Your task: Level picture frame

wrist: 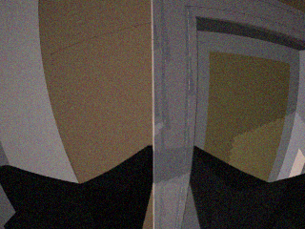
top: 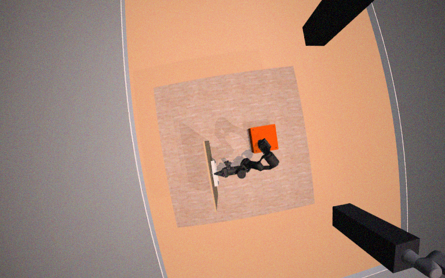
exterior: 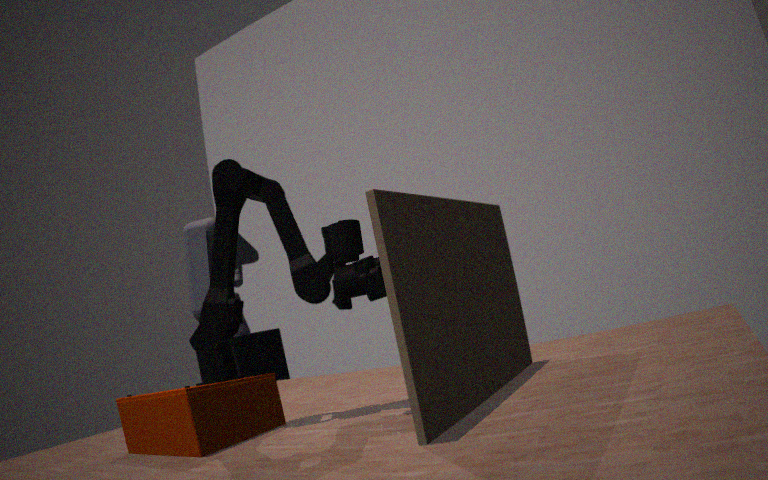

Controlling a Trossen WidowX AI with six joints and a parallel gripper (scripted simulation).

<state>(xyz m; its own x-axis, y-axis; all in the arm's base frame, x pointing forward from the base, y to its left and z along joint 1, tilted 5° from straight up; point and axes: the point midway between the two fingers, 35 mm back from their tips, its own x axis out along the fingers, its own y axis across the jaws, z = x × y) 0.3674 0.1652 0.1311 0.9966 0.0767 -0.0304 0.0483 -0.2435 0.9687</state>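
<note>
The picture frame [wrist: 172, 57] [top: 213, 170] is pale grey-white with an olive inner picture, and it hangs on the brown wall panel [wrist: 95, 76] [top: 211, 193] [exterior: 453, 305]. In the wrist view its near side bar runs between my two dark fingers. My gripper [wrist: 171, 152] [top: 218, 172] [exterior: 380, 283] is shut on that side bar, pressed up against the panel. In the exterior view I see only the dark back of the panel, so the frame is hidden there. The screw and the notched strip are hidden. I cannot tell the frame's tilt from these views.
The arm stands on an orange base block [top: 263, 137] [exterior: 198, 416] on the wooden table top [top: 262, 196]. The wall panel stands upright on the table to the arm's front. Two black posts [top: 331, 19] [top: 374, 236] stand off the table.
</note>
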